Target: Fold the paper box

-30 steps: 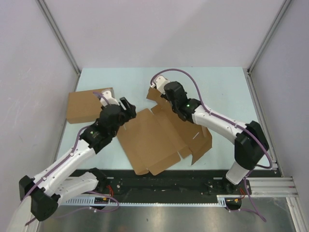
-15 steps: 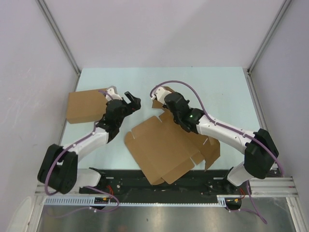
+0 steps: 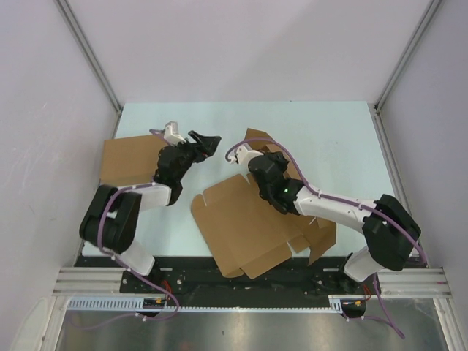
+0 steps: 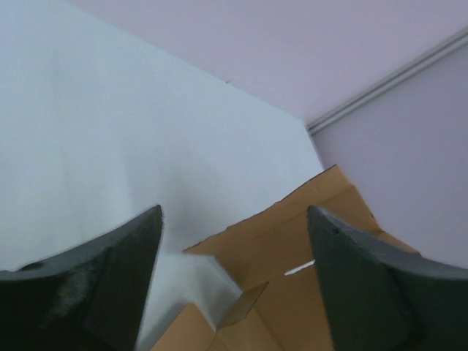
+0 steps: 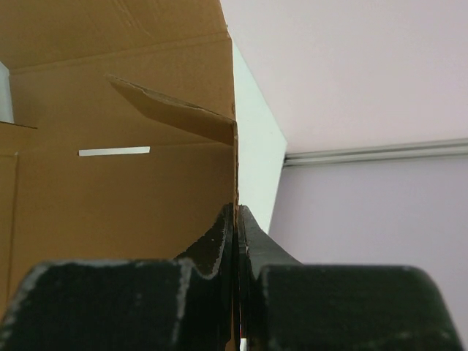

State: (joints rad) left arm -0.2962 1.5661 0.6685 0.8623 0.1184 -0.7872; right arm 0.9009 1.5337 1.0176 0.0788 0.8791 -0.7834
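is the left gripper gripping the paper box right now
No, the left gripper stands wide open with nothing clamped in it, and the paper box lies farther off, past its tips.

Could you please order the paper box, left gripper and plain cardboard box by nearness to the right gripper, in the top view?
1. paper box, pinched by the right gripper.
2. left gripper, just to its left.
3. plain cardboard box, at the table's left edge.

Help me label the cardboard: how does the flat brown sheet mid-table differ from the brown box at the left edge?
The flat brown die-cut cardboard sheet is spread open, showing flaps and slits; the plain brown cardboard box is box-shaped. The right gripper pinches the sheet's edge between its fingers; nothing grips the box. Both are brown cardboard.
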